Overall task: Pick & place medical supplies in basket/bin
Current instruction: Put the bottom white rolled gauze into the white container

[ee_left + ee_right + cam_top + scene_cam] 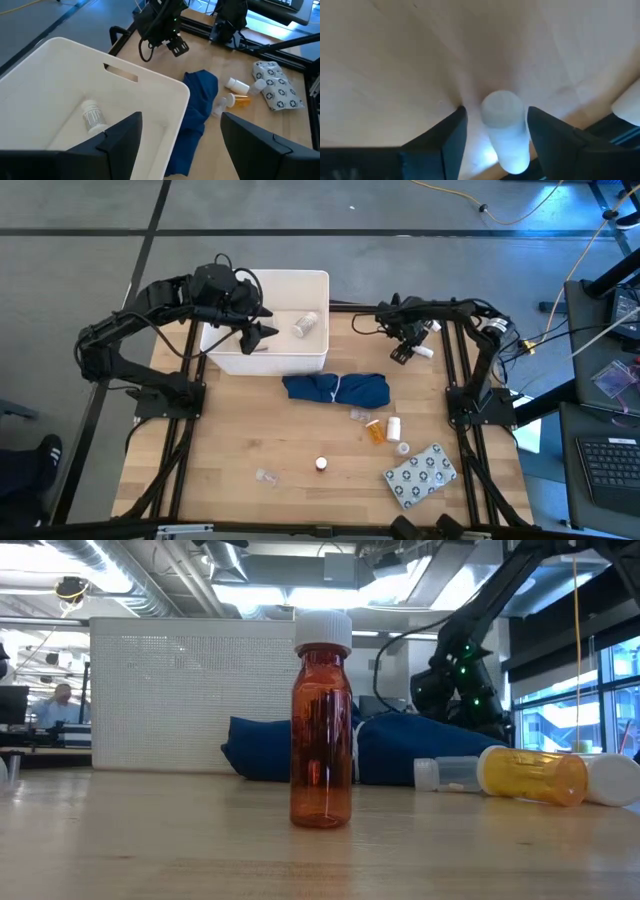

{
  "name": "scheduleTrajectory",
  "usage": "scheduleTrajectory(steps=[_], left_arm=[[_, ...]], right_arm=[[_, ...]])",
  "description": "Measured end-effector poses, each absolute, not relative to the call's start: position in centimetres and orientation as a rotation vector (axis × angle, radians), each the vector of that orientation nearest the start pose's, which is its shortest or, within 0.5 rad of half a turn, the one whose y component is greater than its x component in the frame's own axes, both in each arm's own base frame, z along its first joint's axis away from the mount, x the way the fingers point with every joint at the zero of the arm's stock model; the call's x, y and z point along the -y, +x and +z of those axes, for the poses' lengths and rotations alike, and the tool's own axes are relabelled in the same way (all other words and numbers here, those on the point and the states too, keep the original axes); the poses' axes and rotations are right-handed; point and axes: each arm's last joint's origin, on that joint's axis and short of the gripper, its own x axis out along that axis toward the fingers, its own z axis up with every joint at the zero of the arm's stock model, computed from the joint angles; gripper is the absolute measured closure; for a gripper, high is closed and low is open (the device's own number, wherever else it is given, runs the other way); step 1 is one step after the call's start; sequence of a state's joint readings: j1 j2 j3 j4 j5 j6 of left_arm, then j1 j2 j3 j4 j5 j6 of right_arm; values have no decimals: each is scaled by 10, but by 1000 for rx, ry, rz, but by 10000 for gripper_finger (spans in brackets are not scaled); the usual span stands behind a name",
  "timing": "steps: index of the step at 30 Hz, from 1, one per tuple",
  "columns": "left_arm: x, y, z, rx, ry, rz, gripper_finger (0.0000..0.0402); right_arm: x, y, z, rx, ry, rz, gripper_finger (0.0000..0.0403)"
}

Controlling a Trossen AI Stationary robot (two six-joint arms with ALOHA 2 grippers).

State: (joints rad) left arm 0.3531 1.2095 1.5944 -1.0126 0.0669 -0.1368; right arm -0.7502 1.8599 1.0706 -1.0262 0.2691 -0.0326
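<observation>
Right gripper [492,131] fingers astride white vial [504,129]

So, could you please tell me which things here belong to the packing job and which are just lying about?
Job: white tub, vial in it, vial between right tool's fingers, orange bottles, blister pack.
Lying about: blue cloth, cables.

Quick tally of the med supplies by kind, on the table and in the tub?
White or clear vials: 7
Orange pill bottles: 2
Blister pack: 1
Total: 10
</observation>
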Motion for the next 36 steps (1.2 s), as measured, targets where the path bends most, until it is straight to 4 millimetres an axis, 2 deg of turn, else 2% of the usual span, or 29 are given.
scheduleTrajectory(steps=[5, 13, 16, 19, 24, 26, 29, 32, 36], left_arm=[[-71, 197, 441, -595, -273, 322, 141], [-70, 197, 441, -592, -296, 320, 141], [-70, 197, 441, -590, -313, 322, 141], [-70, 197, 441, -587, -334, 329, 141], [-71, 199, 440, -569, -460, 368, 141], [-73, 204, 439, -557, -525, 387, 141], [-74, 214, 435, -565, -518, 376, 141], [-71, 237, 434, -527, -435, 309, 141], [-61, 281, 433, -393, -328, 159, 141]], right_arm=[[202, 206, 129, -1842, 428, -679, 237], [201, 205, 129, -1855, 426, -665, 331], [199, 205, 134, -1836, 436, -630, 358], [193, 206, 148, -1782, 435, -615, 369], [178, 207, 187, -1591, 460, -592, 357], [168, 206, 209, -1480, 483, -572, 357], [149, 202, 245, -1258, 497, -525, 361], [129, 196, 284, -987, 524, -441, 365], [102, 186, 336, -581, 531, -271, 361]])
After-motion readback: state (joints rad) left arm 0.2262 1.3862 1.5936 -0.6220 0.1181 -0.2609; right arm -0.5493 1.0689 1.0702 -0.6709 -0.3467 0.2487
